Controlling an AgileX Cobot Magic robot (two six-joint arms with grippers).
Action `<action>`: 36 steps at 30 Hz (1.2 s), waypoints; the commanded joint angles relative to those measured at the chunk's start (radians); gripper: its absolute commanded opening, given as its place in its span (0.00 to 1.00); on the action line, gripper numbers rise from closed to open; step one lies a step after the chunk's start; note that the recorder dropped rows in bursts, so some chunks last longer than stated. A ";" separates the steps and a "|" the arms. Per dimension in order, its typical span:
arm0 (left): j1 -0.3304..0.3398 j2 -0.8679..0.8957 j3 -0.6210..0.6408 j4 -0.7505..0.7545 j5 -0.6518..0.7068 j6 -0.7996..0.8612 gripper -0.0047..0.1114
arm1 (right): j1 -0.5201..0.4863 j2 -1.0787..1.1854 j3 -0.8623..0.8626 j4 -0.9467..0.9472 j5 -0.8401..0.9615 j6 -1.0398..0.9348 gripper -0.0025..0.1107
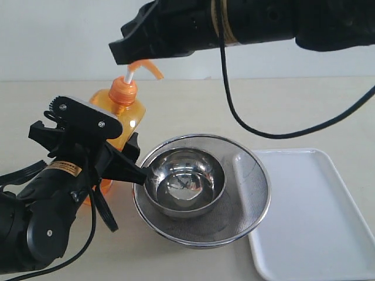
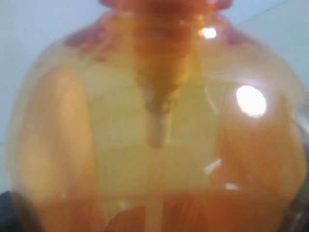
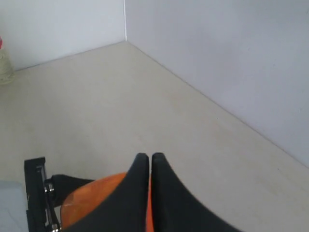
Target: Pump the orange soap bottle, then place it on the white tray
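Observation:
The orange soap bottle (image 1: 124,111) stands upright at the left of the table, its white stem raised. My left gripper (image 1: 132,158) is shut around the bottle's lower body. The translucent orange bottle (image 2: 154,135) fills the left wrist view, so the fingers are hardly seen there. My right gripper (image 1: 120,52) reaches in from the upper right and is shut, its black fingertips (image 3: 143,162) pressed together directly over the pump head (image 1: 151,67). The bottle's orange top (image 3: 91,195) shows under them. The white tray (image 1: 319,228) lies flat at the right.
A round steel mesh strainer (image 1: 255,193) holding a smaller shiny steel bowl (image 1: 186,175) stands between the bottle and the tray, touching the tray's left rim. A black cable (image 1: 234,114) hangs from the right arm above them. A wall runs along the table's far edge.

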 commanded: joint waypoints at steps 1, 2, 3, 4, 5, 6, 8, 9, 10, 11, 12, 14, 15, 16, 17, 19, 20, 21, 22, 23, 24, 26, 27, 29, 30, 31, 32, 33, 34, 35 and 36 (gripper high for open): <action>-0.003 -0.003 -0.008 0.013 -0.036 -0.007 0.08 | -0.002 -0.002 0.040 -0.002 -0.003 0.002 0.02; -0.003 -0.003 -0.008 0.013 -0.036 -0.007 0.08 | -0.002 -0.002 0.051 -0.002 -0.004 0.004 0.02; -0.003 -0.003 -0.008 0.013 -0.036 -0.007 0.08 | -0.002 -0.002 0.061 -0.002 -0.004 0.004 0.02; -0.003 -0.003 -0.008 0.013 -0.036 -0.007 0.08 | -0.002 -0.002 0.070 -0.002 -0.004 0.006 0.02; -0.003 -0.003 -0.008 0.013 -0.036 -0.007 0.08 | -0.002 -0.002 0.080 -0.002 -0.001 0.006 0.02; -0.003 -0.003 -0.008 0.013 -0.036 -0.007 0.08 | -0.002 -0.002 0.089 -0.002 0.002 0.006 0.02; -0.003 -0.003 -0.008 0.013 -0.036 -0.007 0.08 | -0.002 -0.002 0.104 -0.002 0.004 0.008 0.02; -0.003 -0.003 -0.008 0.013 -0.036 -0.007 0.08 | -0.002 -0.002 0.109 -0.002 0.004 0.008 0.02; -0.003 -0.003 -0.008 0.013 -0.036 -0.007 0.08 | -0.002 -0.002 0.111 -0.002 0.002 0.008 0.02; -0.003 -0.003 -0.008 0.013 -0.036 -0.007 0.08 | -0.002 -0.002 0.111 -0.002 -0.003 0.008 0.02; -0.003 -0.003 -0.008 0.013 -0.036 -0.007 0.08 | -0.002 -0.002 0.111 -0.002 -0.007 0.008 0.02; -0.003 -0.003 -0.008 0.013 -0.036 -0.007 0.08 | -0.002 -0.002 0.111 -0.002 -0.015 0.008 0.02; -0.003 -0.003 -0.008 0.013 -0.036 -0.007 0.08 | -0.002 0.002 0.111 -0.002 -0.025 0.008 0.02; -0.003 -0.003 -0.008 0.013 -0.036 -0.007 0.08 | -0.002 0.007 0.111 -0.002 -0.034 0.008 0.02; -0.003 -0.003 -0.008 0.013 -0.036 -0.007 0.08 | -0.002 0.009 0.111 -0.002 -0.035 0.008 0.02; -0.003 -0.003 -0.008 0.013 -0.036 -0.007 0.08 | -0.002 0.022 0.111 -0.002 -0.042 0.010 0.02; -0.003 -0.003 -0.008 0.013 -0.036 -0.007 0.08 | -0.002 0.027 0.111 -0.002 -0.044 0.010 0.02; -0.003 -0.003 -0.008 0.013 -0.036 -0.007 0.08 | -0.002 0.033 0.111 -0.002 -0.044 0.012 0.02; -0.003 -0.003 -0.008 0.013 -0.036 -0.007 0.08 | -0.002 0.040 0.111 -0.002 -0.047 0.012 0.02; -0.003 -0.003 -0.008 0.013 -0.036 -0.007 0.08 | -0.002 0.043 0.111 -0.002 -0.050 0.012 0.02; -0.003 -0.003 -0.008 0.013 -0.036 -0.007 0.08 | -0.002 0.045 0.111 -0.002 -0.050 0.014 0.02; -0.003 -0.003 -0.008 0.013 -0.036 -0.007 0.08 | -0.002 0.045 0.111 -0.002 -0.050 0.019 0.02; -0.003 -0.003 -0.008 0.013 -0.036 -0.007 0.08 | -0.002 0.045 0.111 -0.002 -0.050 0.021 0.02; -0.003 -0.003 -0.008 0.013 -0.036 -0.007 0.08 | -0.002 0.045 0.111 -0.002 -0.054 0.031 0.02; -0.003 -0.003 -0.008 0.013 -0.036 -0.007 0.08 | 0.000 0.047 0.111 -0.002 -0.060 0.031 0.02; -0.003 -0.003 -0.008 0.013 -0.036 -0.007 0.08 | 0.000 0.049 0.111 -0.002 -0.062 0.031 0.02; -0.003 -0.003 -0.008 0.013 -0.036 -0.007 0.08 | 0.000 0.053 0.111 -0.002 -0.062 0.031 0.02; -0.003 -0.003 -0.008 0.013 -0.036 -0.007 0.08 | 0.000 0.057 0.111 -0.002 -0.062 0.031 0.02; -0.003 -0.003 -0.008 0.013 -0.036 -0.007 0.08 | 0.000 0.064 0.111 -0.002 -0.062 0.036 0.02; -0.003 -0.003 -0.008 0.013 -0.036 -0.007 0.08 | 0.000 0.072 0.111 -0.002 -0.075 0.037 0.02; -0.003 -0.003 -0.008 0.013 -0.036 -0.007 0.08 | 0.000 0.079 0.111 -0.002 -0.083 0.037 0.02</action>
